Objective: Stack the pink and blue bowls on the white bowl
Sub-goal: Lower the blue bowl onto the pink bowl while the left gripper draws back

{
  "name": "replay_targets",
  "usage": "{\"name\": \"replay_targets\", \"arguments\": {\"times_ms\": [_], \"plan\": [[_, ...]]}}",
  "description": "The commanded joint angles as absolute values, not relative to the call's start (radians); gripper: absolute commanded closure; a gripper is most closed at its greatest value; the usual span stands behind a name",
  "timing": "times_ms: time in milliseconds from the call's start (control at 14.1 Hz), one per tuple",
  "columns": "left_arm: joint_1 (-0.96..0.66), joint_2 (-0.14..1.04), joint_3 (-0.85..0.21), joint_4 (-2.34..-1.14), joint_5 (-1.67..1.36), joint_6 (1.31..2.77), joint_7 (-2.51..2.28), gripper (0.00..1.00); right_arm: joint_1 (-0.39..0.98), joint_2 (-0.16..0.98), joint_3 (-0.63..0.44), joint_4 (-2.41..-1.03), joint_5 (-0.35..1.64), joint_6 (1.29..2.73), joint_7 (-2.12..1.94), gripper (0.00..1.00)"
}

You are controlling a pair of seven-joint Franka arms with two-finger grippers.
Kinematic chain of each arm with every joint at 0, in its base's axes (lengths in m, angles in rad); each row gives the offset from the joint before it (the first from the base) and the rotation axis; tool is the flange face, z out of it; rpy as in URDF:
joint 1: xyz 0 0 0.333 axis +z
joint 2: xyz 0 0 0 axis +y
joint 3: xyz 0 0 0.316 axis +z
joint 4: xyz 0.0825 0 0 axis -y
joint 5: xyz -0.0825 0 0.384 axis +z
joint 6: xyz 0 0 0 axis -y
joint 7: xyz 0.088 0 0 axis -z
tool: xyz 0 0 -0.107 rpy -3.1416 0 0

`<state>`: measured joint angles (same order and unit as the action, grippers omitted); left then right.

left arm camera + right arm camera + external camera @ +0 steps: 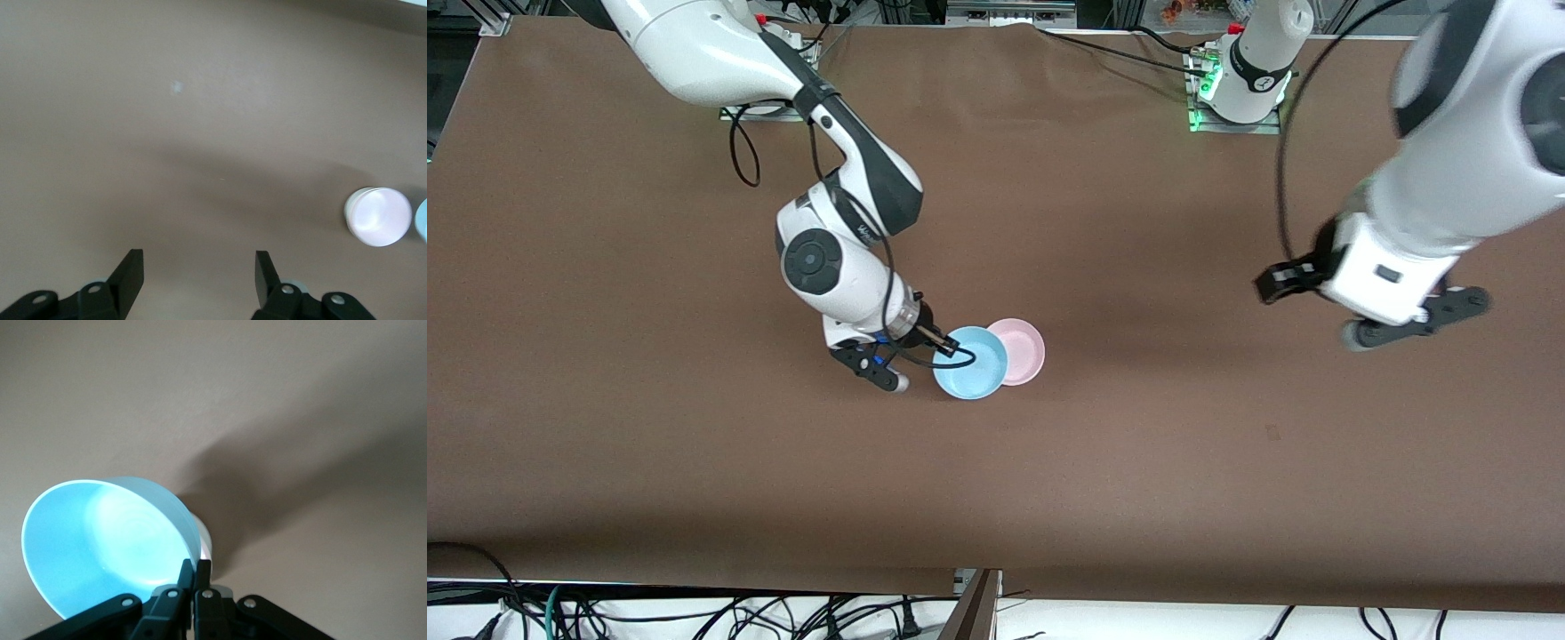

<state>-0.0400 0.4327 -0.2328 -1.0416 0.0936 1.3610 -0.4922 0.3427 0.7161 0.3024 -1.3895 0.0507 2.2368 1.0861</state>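
Evidently the risk sits with the blue bowl (970,363), which the right gripper (943,348) pinches by its rim, one finger inside and one outside, jaws clenched on the thin wall. The right wrist view shows the bowl tilted in that grip, with a pale edge peeking from under it; I cannot tell whether that is the white bowl. A rim pinch on smooth plastic could let the bowl swing or slip, and a release while it is tilted might leave it cocked on the stack or sliding off.

Just beside the blue bowl, slightly farther from the front camera and partly overlapped by it, lies the pink bowl (1020,349) in the white bowl. Lowering or shifting the blue bowl could clip that pink rim and shove it along.

Well apart from the blue bowl, toward the left arm's end of the table, the left gripper (199,270) moves fast above bare table, jaws spread and empty.
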Motion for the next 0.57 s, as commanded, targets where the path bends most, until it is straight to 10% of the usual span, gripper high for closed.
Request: {"name": "replay_targets", "arguments": {"times_ms": [0,497], "plan": [[0.038,0.417,-0.241,-1.054,0.067,1.344,-0.324,0.2,0.376,0.747,0.291,-1.341,0.034,2.246,1.126,1.0],[0.049,0.364,-0.244,-1.127,0.066,1.35,-0.29,0.16,0.449,0.798,0.288,-1.341,0.029,2.301,1.154,1.0]]}}
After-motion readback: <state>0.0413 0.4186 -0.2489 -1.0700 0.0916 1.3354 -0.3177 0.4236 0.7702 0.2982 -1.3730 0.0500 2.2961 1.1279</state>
